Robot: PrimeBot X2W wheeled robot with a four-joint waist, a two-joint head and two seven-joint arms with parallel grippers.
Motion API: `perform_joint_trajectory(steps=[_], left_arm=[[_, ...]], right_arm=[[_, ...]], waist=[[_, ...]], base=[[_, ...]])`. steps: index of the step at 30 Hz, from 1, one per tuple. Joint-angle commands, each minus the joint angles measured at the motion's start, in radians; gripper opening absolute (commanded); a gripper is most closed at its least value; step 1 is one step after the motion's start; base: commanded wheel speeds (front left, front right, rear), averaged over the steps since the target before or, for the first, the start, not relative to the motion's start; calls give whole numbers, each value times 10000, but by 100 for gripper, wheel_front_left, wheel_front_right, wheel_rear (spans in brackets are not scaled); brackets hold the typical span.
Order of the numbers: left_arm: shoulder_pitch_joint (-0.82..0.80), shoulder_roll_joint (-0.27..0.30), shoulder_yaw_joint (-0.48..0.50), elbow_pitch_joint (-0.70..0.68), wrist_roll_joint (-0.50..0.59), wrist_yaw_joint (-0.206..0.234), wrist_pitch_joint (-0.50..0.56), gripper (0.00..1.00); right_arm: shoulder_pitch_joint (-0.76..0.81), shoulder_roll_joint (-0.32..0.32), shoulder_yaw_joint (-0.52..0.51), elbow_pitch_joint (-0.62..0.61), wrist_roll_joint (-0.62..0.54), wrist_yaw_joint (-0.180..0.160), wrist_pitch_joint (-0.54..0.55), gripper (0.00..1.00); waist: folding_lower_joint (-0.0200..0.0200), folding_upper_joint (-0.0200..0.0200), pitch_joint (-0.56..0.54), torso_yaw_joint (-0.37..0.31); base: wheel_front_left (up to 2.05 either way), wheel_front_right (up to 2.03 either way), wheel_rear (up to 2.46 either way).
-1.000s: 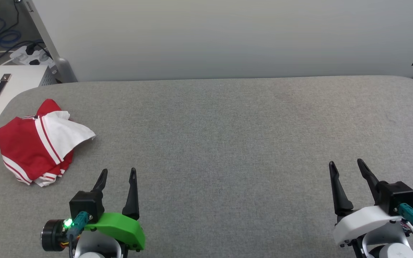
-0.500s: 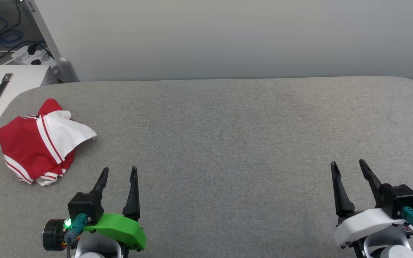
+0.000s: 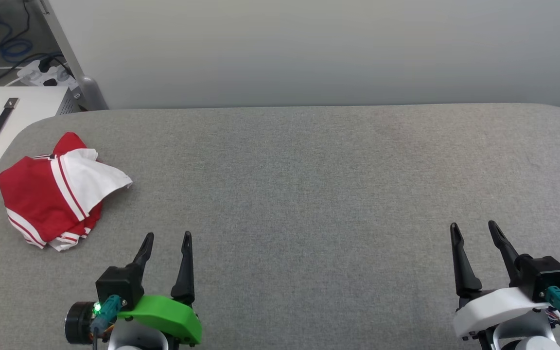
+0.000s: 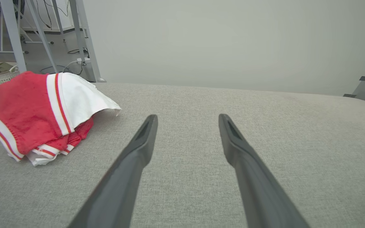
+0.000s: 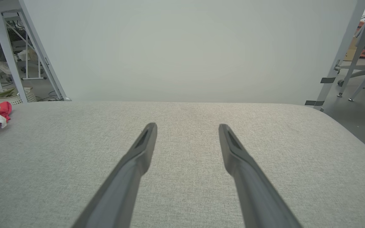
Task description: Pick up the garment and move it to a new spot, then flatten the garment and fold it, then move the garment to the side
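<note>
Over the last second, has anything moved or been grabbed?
The left gripper and right gripper both stayed almost still, jaws open and empty. The scene's small sideways shift is the camera turning. Nothing was gripped or released. The garment stays crumpled on the left side of the table.

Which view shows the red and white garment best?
The left wrist view: the garment sits close and large, red body, white sleeve and striped trim all clear. The head view shows it whole but smaller, far left. The right wrist view catches a sliver at its left edge.
</note>
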Motion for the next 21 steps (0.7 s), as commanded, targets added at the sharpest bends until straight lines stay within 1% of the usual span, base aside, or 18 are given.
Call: perform_joint_trajectory(steps=[1,15,21], left_arm=[[123,-30,-46,77,-105,-66,-99,100],[124,-35,-181,438,-361,-202,-388,100],[98,-37,-185,512,-488,-266,-512,100]], right_arm=[[82,17,-18,53,88,-6,-111,100],[106,20,-29,347,95,-7,-396,100],[173,22,38,329,87,-7,-517,100]], waist=[[0,0,-7,2],[0,0,63,62],[0,0,72,305]], base=[[0,0,0],[0,0,0],[0,0,0]])
